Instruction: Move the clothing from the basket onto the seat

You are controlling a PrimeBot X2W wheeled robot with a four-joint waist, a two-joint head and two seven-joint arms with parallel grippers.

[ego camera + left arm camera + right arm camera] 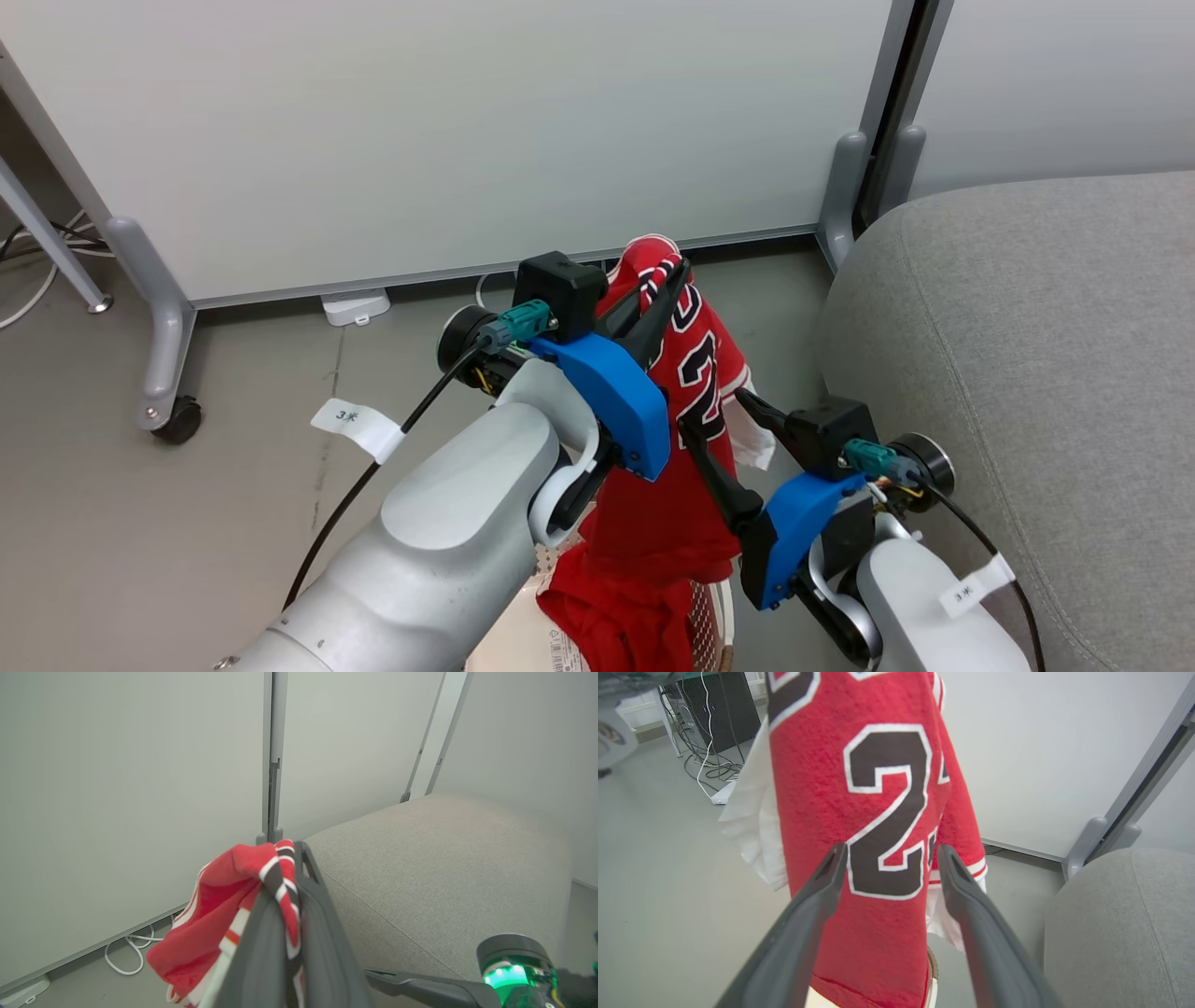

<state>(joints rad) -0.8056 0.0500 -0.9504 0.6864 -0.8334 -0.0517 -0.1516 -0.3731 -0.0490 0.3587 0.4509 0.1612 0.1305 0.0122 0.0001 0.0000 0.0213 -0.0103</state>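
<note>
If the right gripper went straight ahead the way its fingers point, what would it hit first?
Probably the red jersey, which hangs directly in front of the open right gripper. How far off it is remains hard to tell.

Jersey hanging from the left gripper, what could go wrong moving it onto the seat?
The left gripper pinches the jersey only by its striped edge, so it could slip free. Its lower folds reach down into the basket and might snag the rim. The open right gripper sits close and may catch fabric.
</note>
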